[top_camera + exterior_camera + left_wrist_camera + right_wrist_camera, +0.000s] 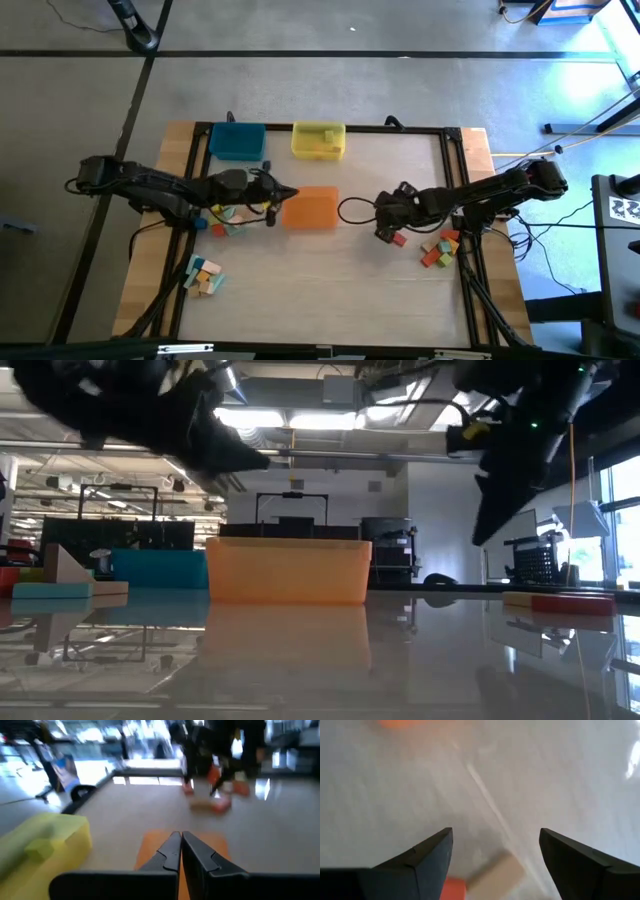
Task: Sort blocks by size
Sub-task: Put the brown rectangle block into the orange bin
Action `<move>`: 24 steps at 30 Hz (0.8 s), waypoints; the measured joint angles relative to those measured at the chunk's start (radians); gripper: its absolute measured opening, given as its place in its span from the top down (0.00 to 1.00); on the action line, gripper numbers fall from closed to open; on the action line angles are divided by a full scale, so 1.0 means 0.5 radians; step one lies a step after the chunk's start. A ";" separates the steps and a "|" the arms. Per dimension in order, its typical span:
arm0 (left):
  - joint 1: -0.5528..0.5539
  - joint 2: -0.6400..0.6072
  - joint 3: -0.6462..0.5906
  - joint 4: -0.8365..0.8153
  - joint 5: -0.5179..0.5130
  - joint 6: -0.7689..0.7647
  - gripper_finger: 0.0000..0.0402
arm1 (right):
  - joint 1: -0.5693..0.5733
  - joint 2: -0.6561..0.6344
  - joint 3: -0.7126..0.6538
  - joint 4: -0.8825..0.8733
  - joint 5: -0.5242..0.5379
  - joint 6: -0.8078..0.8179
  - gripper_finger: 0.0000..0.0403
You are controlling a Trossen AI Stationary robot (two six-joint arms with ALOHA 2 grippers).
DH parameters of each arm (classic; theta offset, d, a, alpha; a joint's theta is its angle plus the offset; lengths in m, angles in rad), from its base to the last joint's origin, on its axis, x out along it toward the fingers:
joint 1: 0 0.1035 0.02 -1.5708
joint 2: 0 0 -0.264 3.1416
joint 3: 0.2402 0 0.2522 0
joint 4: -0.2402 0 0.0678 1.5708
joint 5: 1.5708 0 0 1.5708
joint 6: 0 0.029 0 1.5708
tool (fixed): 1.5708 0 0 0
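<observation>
My left gripper [287,194] is shut and holds nothing; it hovers at the left edge of the orange tray [311,209], and its closed fingertips [180,844] point over that tray. My right gripper [384,228] is open above the table and tilted downward, right of the orange tray. Between its spread fingers a natural-wood block [495,874] and a red block [453,888] lie on the table. More blocks lie in a pile under the left arm [225,218], near the front left [203,277] and under the right arm [440,250].
A blue tray [237,140] and a yellow tray [318,140] with a block inside stand along the far edge. In the low view the orange tray [288,570] stands mid-table with both grippers above table level. A black frame [452,160] borders the table.
</observation>
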 joint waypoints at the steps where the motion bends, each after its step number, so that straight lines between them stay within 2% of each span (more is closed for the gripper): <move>1: -0.034 0.002 0.112 -0.225 -0.010 0.053 0.99 | 0.000 0.000 -0.023 0.105 -0.065 -0.104 0.26; 4: -0.160 0.011 0.477 -0.952 -0.081 0.173 0.99 | -0.002 0.001 -0.130 0.429 -0.312 -0.372 0.26; 6: -0.232 0.020 0.663 -1.332 -0.103 0.213 0.99 | 0.000 0.001 -0.196 0.612 -0.339 -0.444 0.26; 8: -0.280 0.023 0.783 -1.562 -0.108 0.177 0.99 | -0.001 0.001 -0.242 0.712 -0.305 -0.447 0.26; 12: -0.255 0.023 0.922 -1.773 -0.130 -0.049 0.97 | -0.002 0.001 -0.335 0.956 -0.273 -0.494 0.26; 15: -0.171 0.022 1.006 -2.038 -0.146 -0.262 0.88 | -0.002 0.001 -0.366 1.053 -0.273 -0.544 0.26; 19: -0.083 0.023 1.088 -2.453 -0.141 -0.708 0.70 | -0.002 0.001 -0.369 1.071 -0.273 -0.555 0.26; 21: -0.053 0.022 1.082 -2.617 -0.142 -0.915 0.62 | -0.002 0.001 -0.369 1.098 -0.263 -0.585 0.26; 24: -0.035 0.027 0.994 -2.684 -0.160 -1.129 0.54 | -0.002 0.001 -0.369 1.137 -0.212 -0.611 0.26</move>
